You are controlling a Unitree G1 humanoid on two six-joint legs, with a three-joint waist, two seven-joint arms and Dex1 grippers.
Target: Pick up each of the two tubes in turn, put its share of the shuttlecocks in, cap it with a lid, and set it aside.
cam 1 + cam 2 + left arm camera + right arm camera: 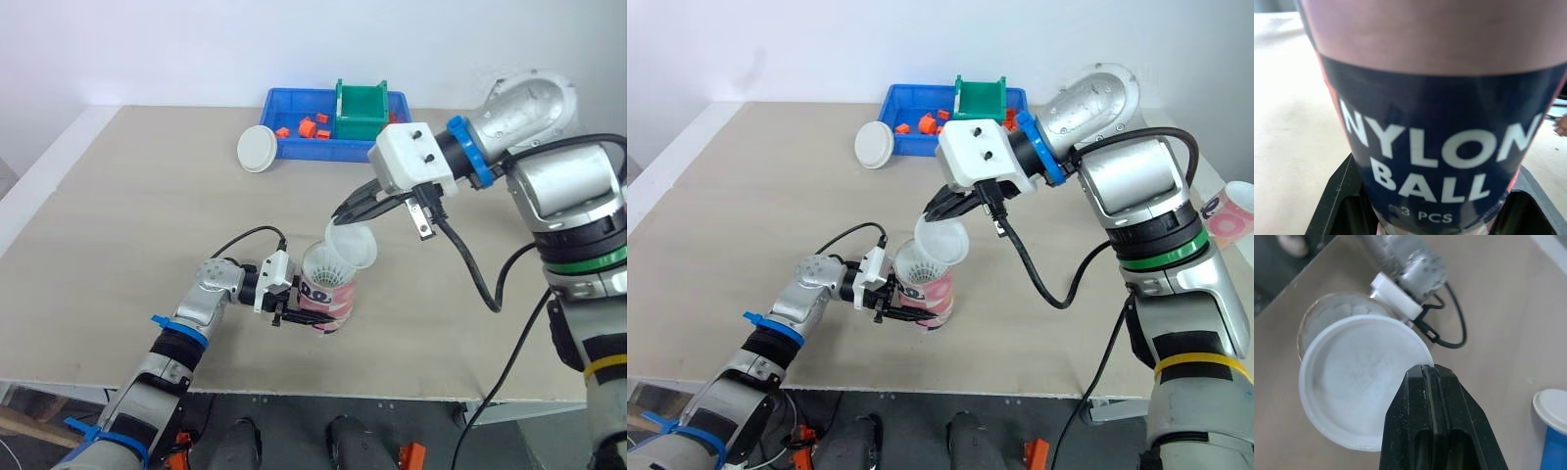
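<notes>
Black fingers of the left claw (292,309) clamp the foot of the pink-and-navy tube (328,296), which stands upright at lower centre of the frame with white shuttlecocks (326,266) in its mouth. Just above its rim and slightly right, the white lid (351,245) hangs tilted, pinched by its edge in the closed right claw (343,211). Capping likely needs the lid levelled and lowered along the tube's vertical axis.

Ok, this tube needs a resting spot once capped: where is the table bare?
Bare: the beige tabletop left of the pink cardboard tube, nearer than the loose white round lid. Crowded: the far edge around the blue plastic tray, and the middle around the tube.
</notes>
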